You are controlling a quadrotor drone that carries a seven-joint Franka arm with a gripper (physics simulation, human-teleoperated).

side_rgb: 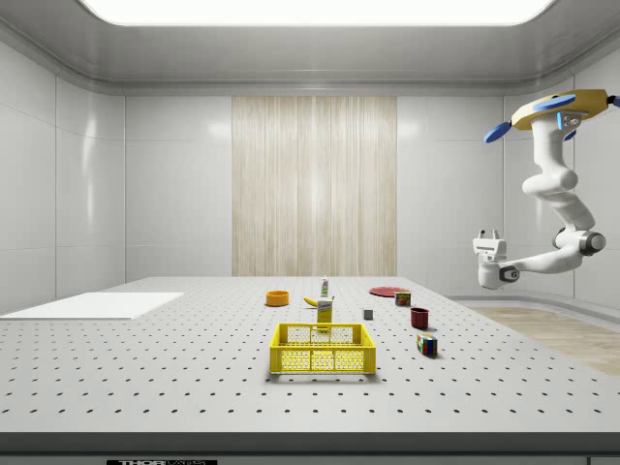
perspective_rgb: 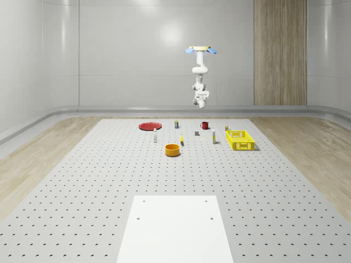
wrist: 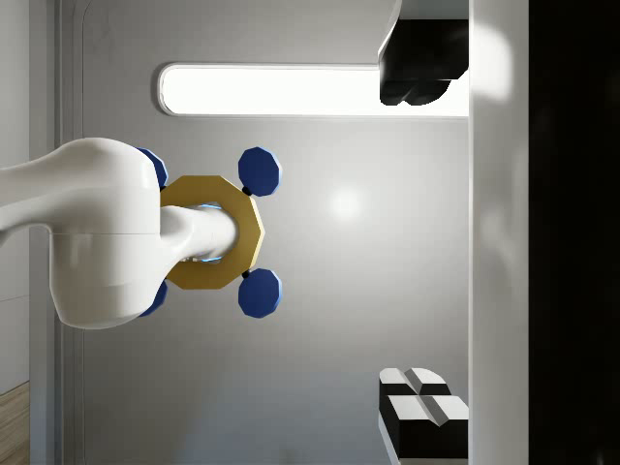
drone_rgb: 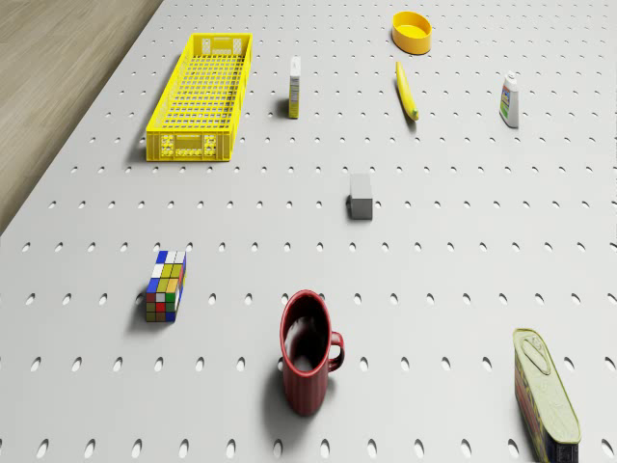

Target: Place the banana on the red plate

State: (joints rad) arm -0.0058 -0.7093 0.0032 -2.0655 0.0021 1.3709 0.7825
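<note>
- Whole-scene view: the drone [perspective_rgb: 203, 50] hovers high above the far edge of the perforated surface [perspective_rgb: 98, 181], arm hanging beneath it, with the tool [perspective_rgb: 201, 102] in the air above the red mug [perspective_rgb: 204, 125]. The banana [perspective_rgb: 181, 141] lies flat on the surface just beside the orange bowl [perspective_rgb: 173, 149], nearer the camera than the tool and well below it. The red plate [perspective_rgb: 149, 126] sits toward this view's left of the banana, and a yellow basket [perspective_rgb: 240, 139] stands to the right.
- Side view: the drone [side_rgb: 552, 108] hovers at this view's right, beyond the surface's edge. The tool [side_rgb: 487, 236] points upward, well apart from the banana [side_rgb: 311, 302], which lies low on the surface behind a small carton [side_rgb: 324, 310].
- Drone view: the banana [drone_rgb: 407, 92] lies between the carton [drone_rgb: 294, 88] and a white bottle [drone_rgb: 509, 100], near the orange bowl [drone_rgb: 413, 32].
- Wrist view: the fingers [wrist: 423, 408] stand spread wide apart, pinching nothing, aimed up at the drone's [wrist: 218, 232] underside and the ceiling light [wrist: 271, 89].
</note>
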